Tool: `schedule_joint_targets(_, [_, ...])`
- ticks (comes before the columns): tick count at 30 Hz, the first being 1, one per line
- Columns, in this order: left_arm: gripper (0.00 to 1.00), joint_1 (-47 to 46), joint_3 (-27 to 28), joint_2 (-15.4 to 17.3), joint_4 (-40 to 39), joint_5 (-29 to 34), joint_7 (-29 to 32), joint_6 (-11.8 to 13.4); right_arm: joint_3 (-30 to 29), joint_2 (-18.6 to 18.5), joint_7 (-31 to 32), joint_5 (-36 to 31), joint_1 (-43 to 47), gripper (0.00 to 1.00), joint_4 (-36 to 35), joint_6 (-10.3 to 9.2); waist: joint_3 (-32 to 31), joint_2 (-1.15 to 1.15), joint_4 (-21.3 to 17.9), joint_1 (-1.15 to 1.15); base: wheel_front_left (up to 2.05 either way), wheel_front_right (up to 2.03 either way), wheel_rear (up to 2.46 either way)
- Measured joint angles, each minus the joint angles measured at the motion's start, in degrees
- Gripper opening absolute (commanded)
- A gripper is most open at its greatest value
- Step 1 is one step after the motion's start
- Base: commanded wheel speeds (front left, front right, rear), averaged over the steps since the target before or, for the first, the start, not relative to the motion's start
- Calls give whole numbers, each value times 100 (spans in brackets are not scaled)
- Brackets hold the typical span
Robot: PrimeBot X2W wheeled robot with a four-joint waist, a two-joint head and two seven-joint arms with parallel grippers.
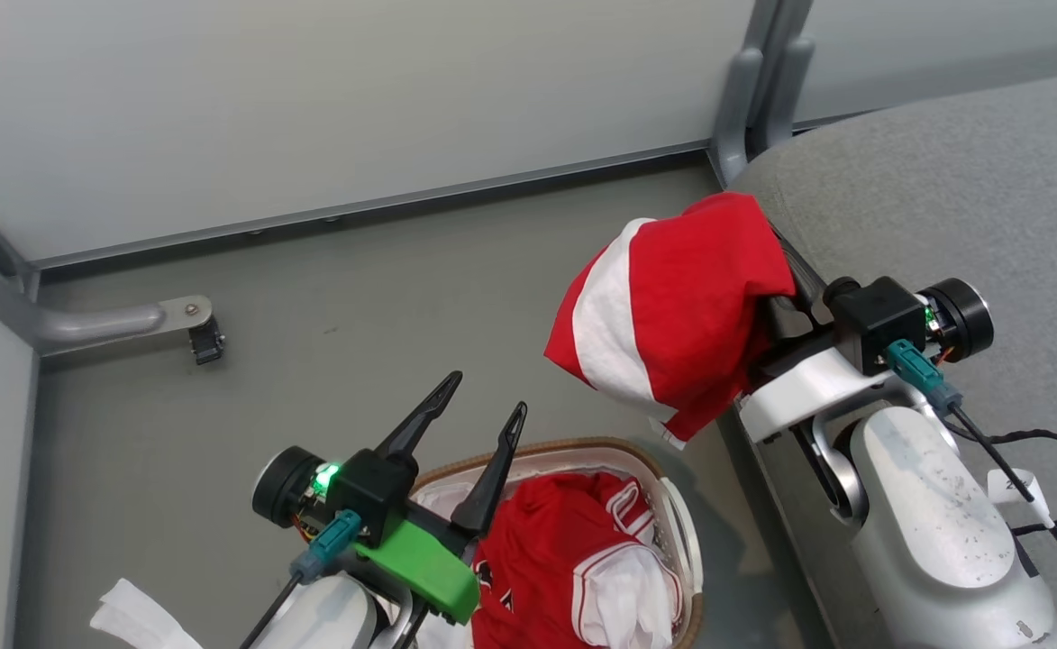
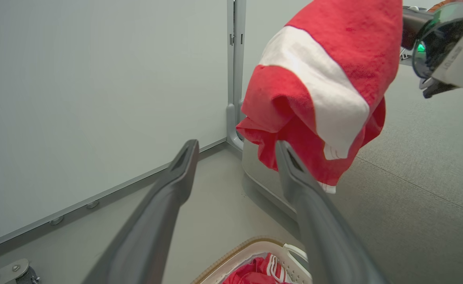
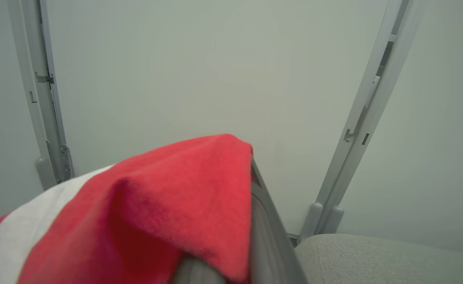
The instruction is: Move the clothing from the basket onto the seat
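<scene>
While draped over right pincer [image 1: 789,270], clothing [image 1: 672,315] hangs clamped beside seat [image 1: 943,198]; left pincer [image 1: 488,391] spread above basket [image 1: 582,448].

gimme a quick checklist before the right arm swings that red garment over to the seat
1. Held clothing lifted out of the basket: ok, it hangs above and beside it.
2. Right claw grip: ok, shut on the cloth, which drapes over its fingers.
3. Clothing over the seat: not ok, it hangs mostly over the floor beside the seat's edge.
4. Left claw out of the way: ok, open, holding nothing, apart from the held clothing.
5. Basket emptied: not ok, another red garment lies inside.
</scene>
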Motion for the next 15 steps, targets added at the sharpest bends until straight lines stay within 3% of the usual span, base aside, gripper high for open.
schedule_joint_targets(15, [100, -603, 9, 179, 3, 236, -3, -26, -465, 135, 0, -47, -25, 0, -191, 1, 699, 0, -1469, 0, 0, 0, 0])
